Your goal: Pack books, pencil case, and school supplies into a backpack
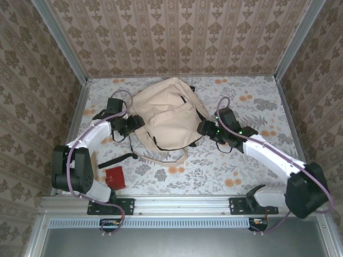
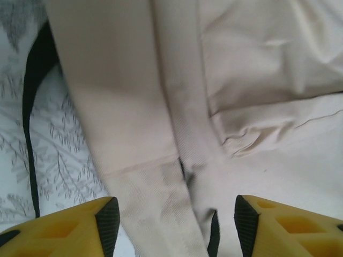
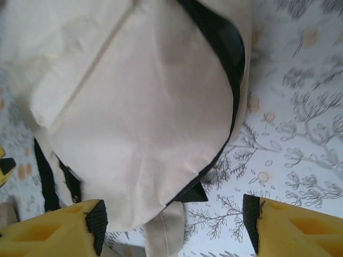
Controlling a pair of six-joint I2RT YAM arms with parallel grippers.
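The cream-beige backpack (image 1: 167, 113) lies flat in the middle of the table, its black zipper (image 3: 230, 80) curving along one edge. My left gripper (image 1: 135, 125) stands open at the bag's left side, with a beige strap (image 2: 161, 214) lying loose between its yellow fingers (image 2: 104, 225). My right gripper (image 1: 206, 128) is open at the bag's right edge; the zipper's end tab (image 3: 192, 194) sits between its fingers (image 3: 95, 224), untouched. The school supplies, a small red square item (image 1: 115, 177), lie near the left arm's base. The books and the pencil case are out of view.
A black strap (image 1: 115, 160) trails from the bag toward the front left, and a beige strap loop (image 1: 166, 158) lies in front of it. The floral tablecloth (image 1: 241, 166) has metal rails and patterned walls on three sides.
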